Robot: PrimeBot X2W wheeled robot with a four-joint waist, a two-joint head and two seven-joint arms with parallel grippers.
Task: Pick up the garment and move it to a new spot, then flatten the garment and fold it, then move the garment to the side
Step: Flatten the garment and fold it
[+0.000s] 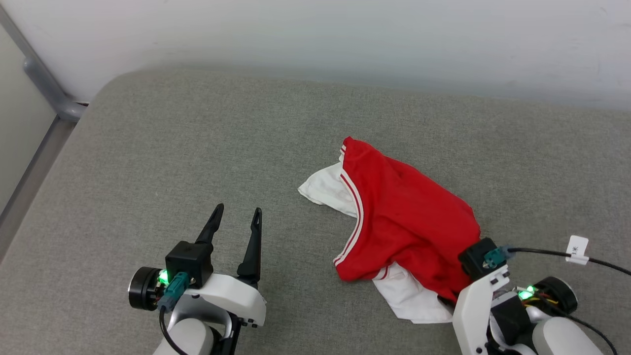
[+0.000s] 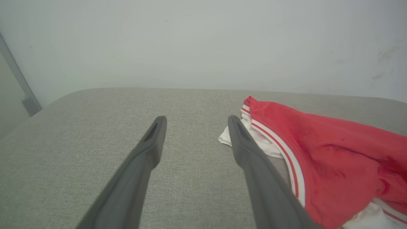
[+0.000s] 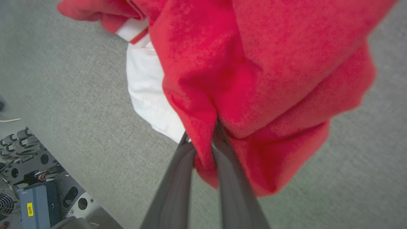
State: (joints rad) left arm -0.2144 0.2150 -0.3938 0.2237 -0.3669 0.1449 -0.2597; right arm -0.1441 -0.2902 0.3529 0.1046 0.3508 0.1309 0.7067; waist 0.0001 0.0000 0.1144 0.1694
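The garment [image 1: 404, 217] is a crumpled red shirt with white sleeves and striped trim, lying right of centre on the grey padded surface [image 1: 197, 148]. Its lettering is hidden. My right gripper [image 3: 205, 140] is shut on a fold of the red fabric [image 3: 254, 79] at the garment's near right edge; in the head view its fingers are buried under the cloth. My left gripper [image 1: 236, 214] stands open over bare surface, left of the garment and apart from it. In the left wrist view the open left gripper [image 2: 194, 122] has the garment [image 2: 334, 159] just right of its right finger.
A pale wall [image 1: 345, 39] runs along the far edge of the surface. A grey metal rail [image 1: 44, 79] stands at the far left corner. The robot's base with its electronics [image 3: 28, 190] shows beyond the near edge. A black cable with a white tag [image 1: 577, 249] trails from my right wrist.
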